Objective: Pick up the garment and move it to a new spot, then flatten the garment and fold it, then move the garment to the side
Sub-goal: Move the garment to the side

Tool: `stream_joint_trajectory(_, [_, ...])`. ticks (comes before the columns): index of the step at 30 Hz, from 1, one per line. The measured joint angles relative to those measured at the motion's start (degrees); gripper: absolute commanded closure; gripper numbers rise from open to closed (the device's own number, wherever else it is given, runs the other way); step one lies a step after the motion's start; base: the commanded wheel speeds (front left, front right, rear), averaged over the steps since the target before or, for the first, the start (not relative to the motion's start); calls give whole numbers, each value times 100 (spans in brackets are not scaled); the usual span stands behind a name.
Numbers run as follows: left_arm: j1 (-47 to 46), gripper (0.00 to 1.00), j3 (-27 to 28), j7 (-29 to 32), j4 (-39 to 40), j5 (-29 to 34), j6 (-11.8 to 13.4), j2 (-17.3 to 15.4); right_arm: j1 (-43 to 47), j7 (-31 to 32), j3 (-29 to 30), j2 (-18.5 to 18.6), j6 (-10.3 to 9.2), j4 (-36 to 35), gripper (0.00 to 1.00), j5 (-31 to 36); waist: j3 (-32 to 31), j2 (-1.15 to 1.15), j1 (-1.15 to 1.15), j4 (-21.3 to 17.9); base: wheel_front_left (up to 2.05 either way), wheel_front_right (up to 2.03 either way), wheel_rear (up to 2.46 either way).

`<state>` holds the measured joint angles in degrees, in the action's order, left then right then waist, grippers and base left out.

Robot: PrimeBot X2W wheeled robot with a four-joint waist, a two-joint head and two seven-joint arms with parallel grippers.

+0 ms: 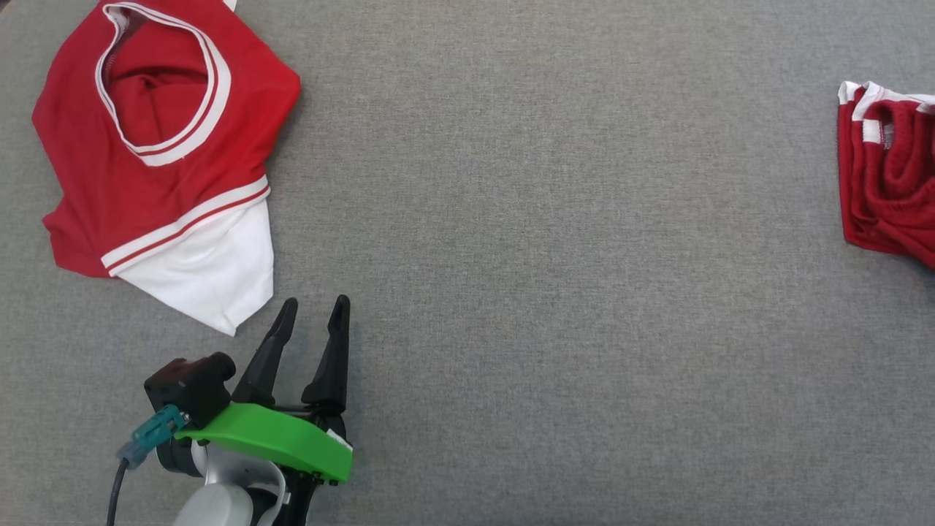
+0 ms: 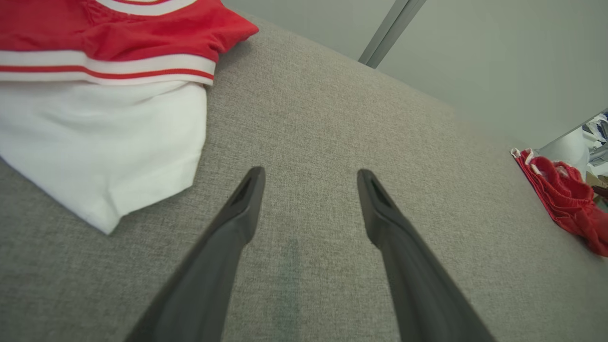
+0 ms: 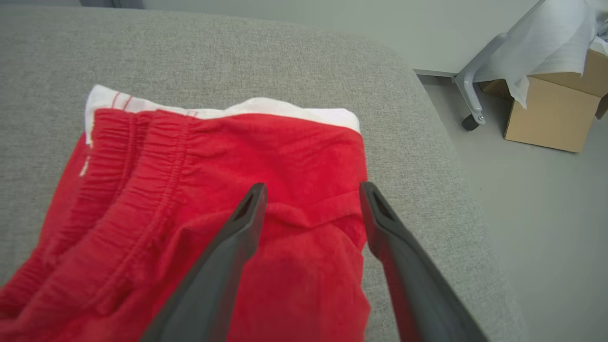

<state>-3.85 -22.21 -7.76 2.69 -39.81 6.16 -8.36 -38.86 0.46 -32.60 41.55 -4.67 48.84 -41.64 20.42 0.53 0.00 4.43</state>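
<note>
From where I stand, the crumpled red-and-white jersey top (image 1: 153, 146) lies at eleven o'clock from the left gripper (image 1: 315, 303). Its jaws are wide and empty, the white hem just beside them, so that arm seems nearer. Far off at three o'clock on the grey fabric tabletop (image 1: 548, 219), the right gripper (image 3: 312, 187) hangs spread over the folded red shorts (image 3: 190, 213), gripping nothing.

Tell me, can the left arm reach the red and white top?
Probably yes. The left gripper is open, close beside the red and white top, with just bare grey surface between them.
</note>
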Motion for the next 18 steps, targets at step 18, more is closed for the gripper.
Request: stream_joint_trajectory(18, [-3, 0, 69, -45, -205, -19, 47, 78, -140, -616, -133, -470, 380, -204, 0, 0, -339, 0, 0, -459, 0, 0, 0])
